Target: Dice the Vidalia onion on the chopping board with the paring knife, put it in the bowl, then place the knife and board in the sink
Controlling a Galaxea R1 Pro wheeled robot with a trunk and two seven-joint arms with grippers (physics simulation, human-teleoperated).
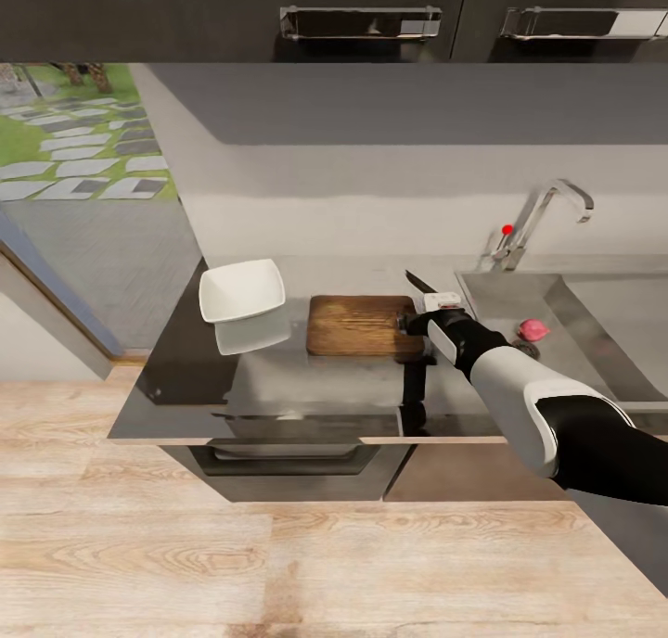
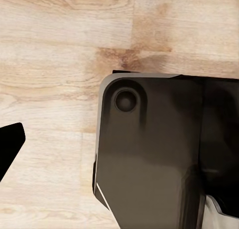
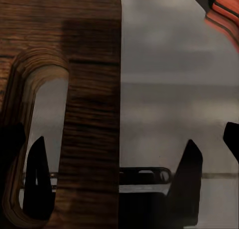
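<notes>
Fingers (image 3: 191, 161) of the right gripper (image 1: 413, 323) stood apart astride the chopping board's (image 1: 360, 325) handle end, its long axis running leftward from them.

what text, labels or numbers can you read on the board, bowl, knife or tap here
None: no readable text in any view.
The chopping board shows only wood grain.
The bowl is plain white.
The paring knife and tap carry no markings.
</notes>
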